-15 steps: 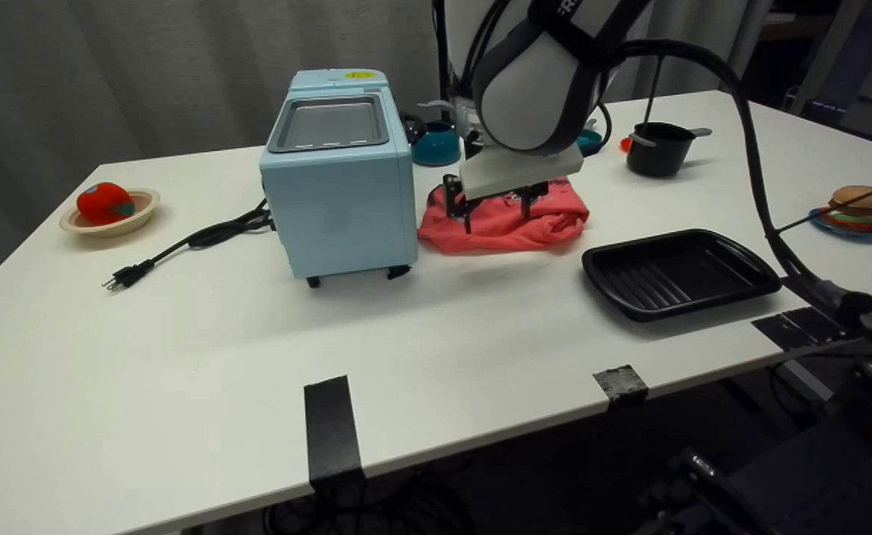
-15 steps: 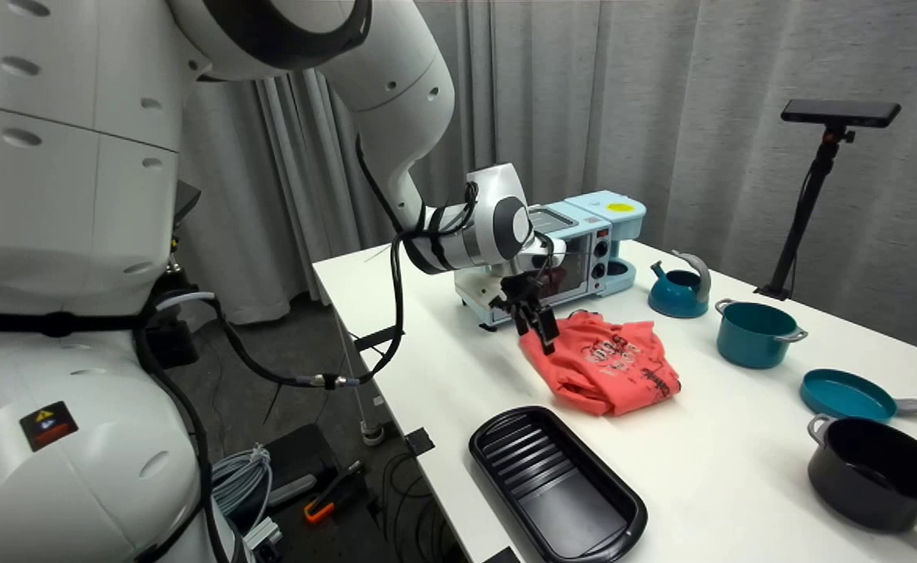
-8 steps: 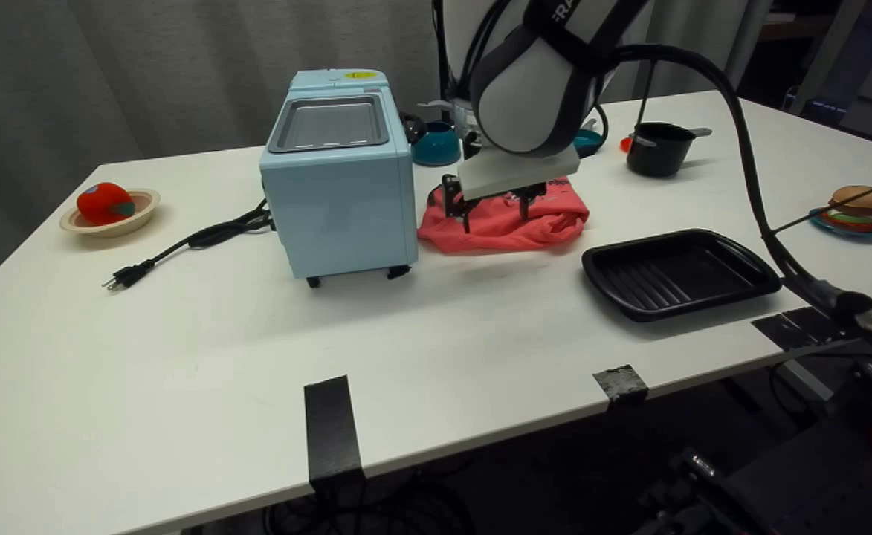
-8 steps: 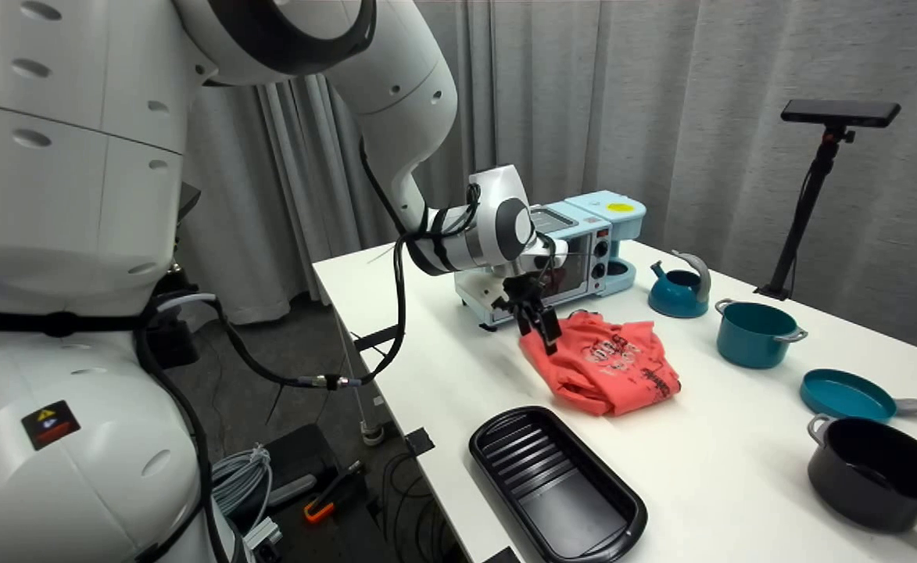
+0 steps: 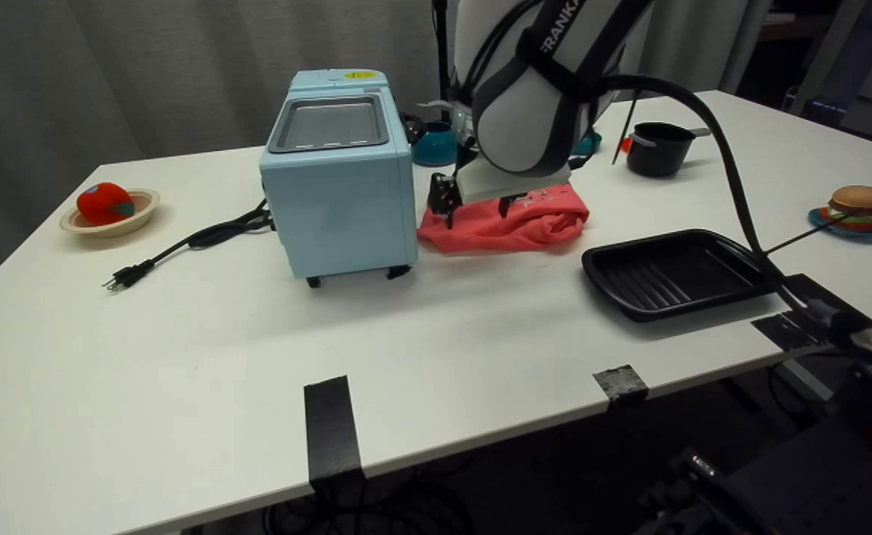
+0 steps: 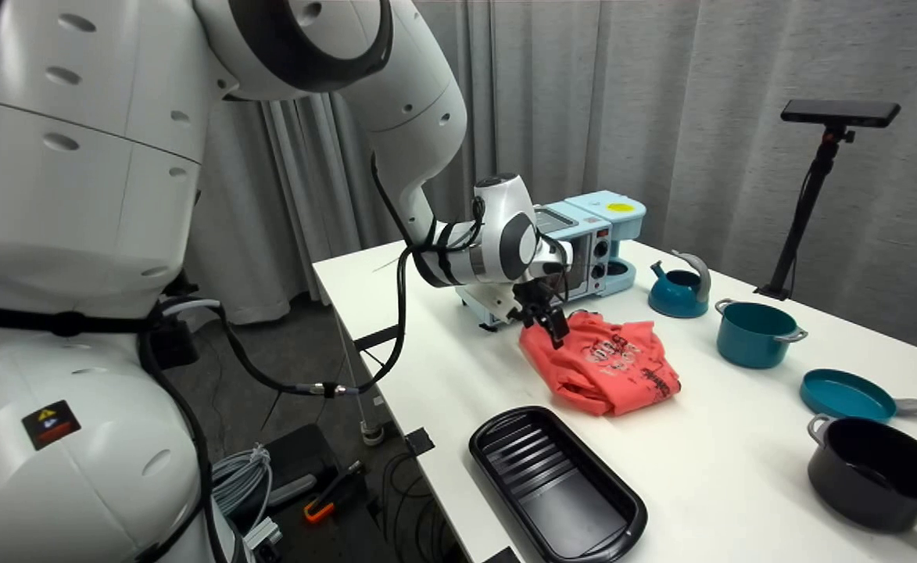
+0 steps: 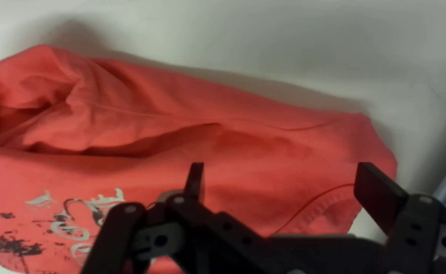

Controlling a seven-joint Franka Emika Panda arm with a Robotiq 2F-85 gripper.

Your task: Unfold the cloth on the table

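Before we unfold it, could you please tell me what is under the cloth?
The cloth lies on the white table, which shows along its visible edges. Anything else underneath would be covered in every view, so I cannot say whether something is hidden there.

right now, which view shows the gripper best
The wrist view: the gripper fills much of its lower part, the fingers clearly spread apart against the cloth. Both exterior views show it small and dark, the gap between its fingers harder to judge.
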